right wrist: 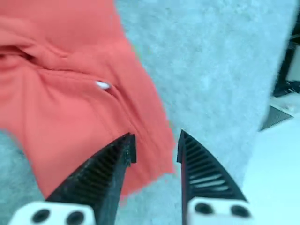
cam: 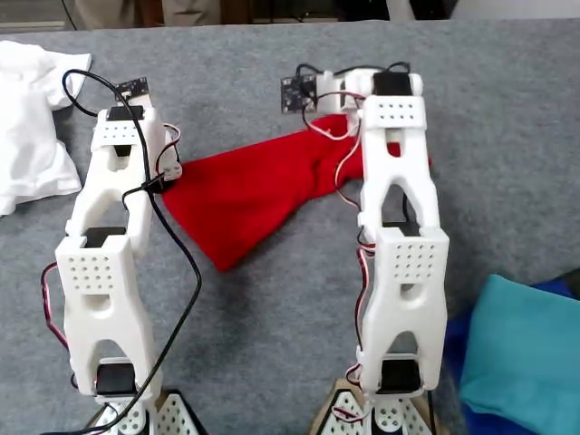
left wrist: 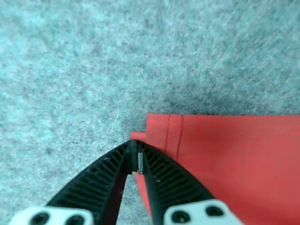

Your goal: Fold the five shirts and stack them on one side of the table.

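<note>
Between the two arms, on the grey table (cam: 507, 136), lies the red shirt (cam: 245, 195), spread and rumpled. At its left hem corner the left gripper (left wrist: 134, 154) has its jaws pinched together on the cloth. The right gripper (right wrist: 156, 145) hangs over the shirt's right edge with its jaws parted (gripping nothing). A white shirt (cam: 27, 127) sits far left, a teal shirt (cam: 521, 349) near right.

Legible text, brands, numbers, signs: none recorded. One small white tag (right wrist: 102, 85) sat on the crumpled red cotton shirt (right wrist: 70, 108); its print was too small to read.
</note>
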You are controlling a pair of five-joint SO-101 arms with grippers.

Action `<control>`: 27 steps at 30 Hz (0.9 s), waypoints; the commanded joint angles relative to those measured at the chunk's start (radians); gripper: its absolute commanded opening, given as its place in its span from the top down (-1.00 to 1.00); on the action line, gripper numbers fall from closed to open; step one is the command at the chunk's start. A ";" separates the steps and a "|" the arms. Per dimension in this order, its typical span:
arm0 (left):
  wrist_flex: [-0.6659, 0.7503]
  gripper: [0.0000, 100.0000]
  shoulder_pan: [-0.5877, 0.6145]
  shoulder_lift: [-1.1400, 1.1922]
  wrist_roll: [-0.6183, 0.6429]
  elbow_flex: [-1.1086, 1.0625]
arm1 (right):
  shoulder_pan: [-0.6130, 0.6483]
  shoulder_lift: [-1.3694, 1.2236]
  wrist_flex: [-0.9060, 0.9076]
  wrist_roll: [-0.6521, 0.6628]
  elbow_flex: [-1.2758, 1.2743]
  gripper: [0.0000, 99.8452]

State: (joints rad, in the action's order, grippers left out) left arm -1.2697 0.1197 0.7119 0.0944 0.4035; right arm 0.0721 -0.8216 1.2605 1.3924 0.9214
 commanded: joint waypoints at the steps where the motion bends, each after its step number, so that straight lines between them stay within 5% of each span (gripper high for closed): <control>1: -0.005 0.95 0.038 0.004 -0.002 0.014 | -0.054 0.013 0.098 -0.017 0.147 0.68; 7: -0.005 0.95 0.038 0.004 -0.002 0.014 | -0.160 0.008 0.348 -0.031 0.209 0.68; 18: -0.006 0.95 0.029 0.002 0.008 0.044 | -0.159 -0.007 0.430 -0.588 0.228 0.92; 22: -0.046 0.96 -0.015 0.002 0.107 0.110 | -0.116 -0.007 0.388 -0.822 0.239 0.95; 27: -0.150 0.96 -0.149 0.022 0.176 0.221 | -0.044 -0.008 0.327 -0.888 0.202 0.98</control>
State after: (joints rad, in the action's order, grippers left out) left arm -1.3709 0.0445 0.7350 0.2217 0.5416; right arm -0.0123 -0.8339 1.6226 0.5363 1.0978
